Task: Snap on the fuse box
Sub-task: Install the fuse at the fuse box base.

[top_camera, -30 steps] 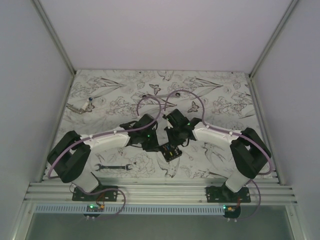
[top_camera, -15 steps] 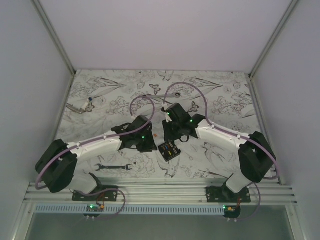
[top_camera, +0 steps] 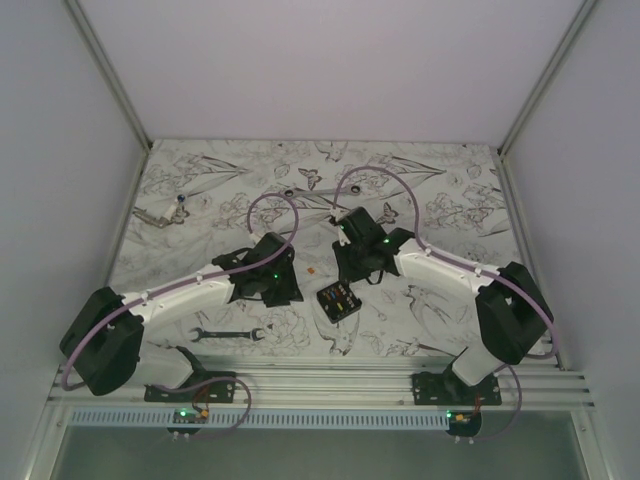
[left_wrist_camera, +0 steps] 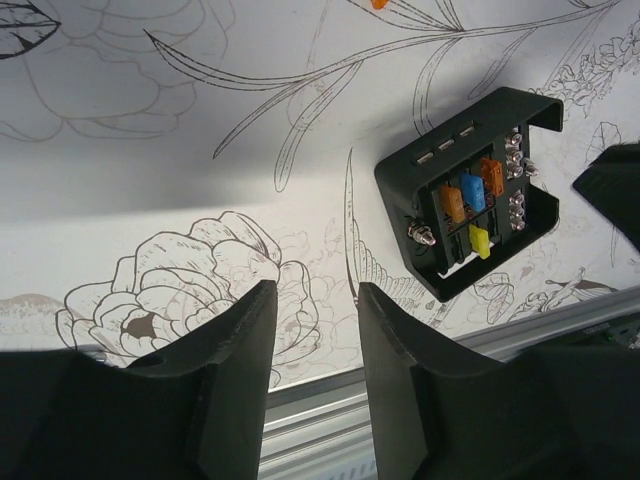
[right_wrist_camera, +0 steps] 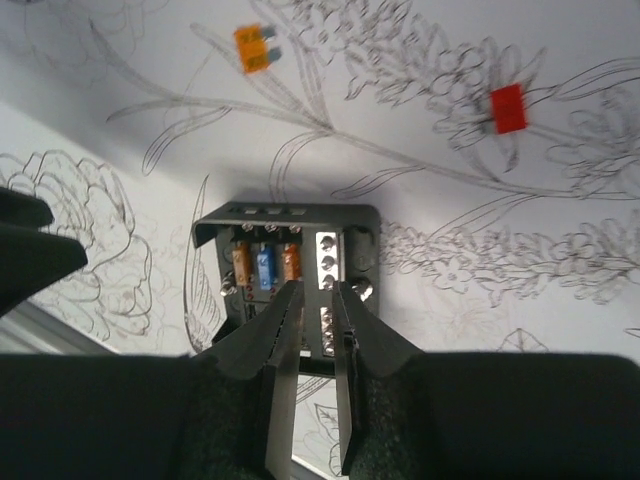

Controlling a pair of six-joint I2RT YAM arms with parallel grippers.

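The fuse box is a small black square box lying on the flowered table between the two arms. Its inside shows orange, blue and yellow fuses. My left gripper hangs to its left, apart from it, open with only table between its fingers. Just behind the box is my right gripper. In the right wrist view its jaws stand a little apart above the fuse box, with nothing gripped between them.
A loose orange fuse and a red piece lie beyond the box. One wrench lies near the left arm's base, another at the back middle. An aluminium rail runs along the near edge.
Both grippers have opened and drawn away from the fuse box, the left one to the left, the right one backward. The box now lies free on the table.
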